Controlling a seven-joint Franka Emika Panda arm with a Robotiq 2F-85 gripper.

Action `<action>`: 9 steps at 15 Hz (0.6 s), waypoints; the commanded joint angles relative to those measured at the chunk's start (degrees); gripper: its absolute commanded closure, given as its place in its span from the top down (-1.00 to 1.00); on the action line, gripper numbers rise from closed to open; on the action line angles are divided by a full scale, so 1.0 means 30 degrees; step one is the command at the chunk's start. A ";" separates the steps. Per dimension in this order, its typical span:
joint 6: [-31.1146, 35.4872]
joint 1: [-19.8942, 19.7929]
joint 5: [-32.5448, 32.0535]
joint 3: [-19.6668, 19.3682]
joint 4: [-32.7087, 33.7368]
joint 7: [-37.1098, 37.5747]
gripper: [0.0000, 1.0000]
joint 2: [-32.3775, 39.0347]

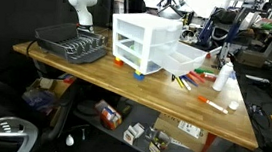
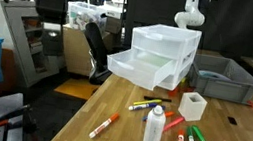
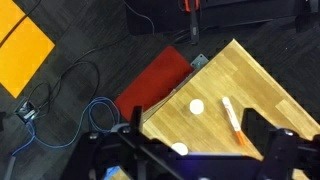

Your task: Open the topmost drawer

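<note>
The white drawer unit point(image 1: 140, 36) point(image 2: 165, 46) stands on the wooden table point(image 1: 86, 71). The topmost drawer point(image 1: 139, 28) point(image 2: 161, 40) sits flush in its frame. A lower drawer point(image 1: 186, 61) point(image 2: 142, 68) is pulled out. My gripper point(image 3: 195, 125) is open and empty. In the wrist view it is high above the table's corner, looking down on an orange marker point(image 3: 233, 118) and a white cap point(image 3: 197, 105). The drawer unit does not show in the wrist view. The white arm point(image 1: 80, 2) point(image 2: 190, 9) shows in both exterior views, behind the unit.
A dark dish rack point(image 1: 71, 45) point(image 2: 222, 77) stands beside the unit. Several markers point(image 2: 146, 106), a white bottle point(image 2: 154, 130) point(image 1: 222, 79) and a white cube point(image 2: 193, 104) lie past the open drawer. Below the table corner are a red mat point(image 3: 155, 85) and cables point(image 3: 95, 115).
</note>
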 commanded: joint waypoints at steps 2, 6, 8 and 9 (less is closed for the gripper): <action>0.0401 0.0342 0.0411 -0.0517 0.0033 -0.0186 1.00 0.0096; 0.3512 0.0978 0.3259 -0.1642 0.0039 -0.0347 1.00 0.0916; 0.5870 0.1432 0.5156 -0.2178 0.0157 -0.0701 1.00 0.1777; 0.7049 0.1699 0.6208 -0.2460 0.0221 -0.0918 1.00 0.2251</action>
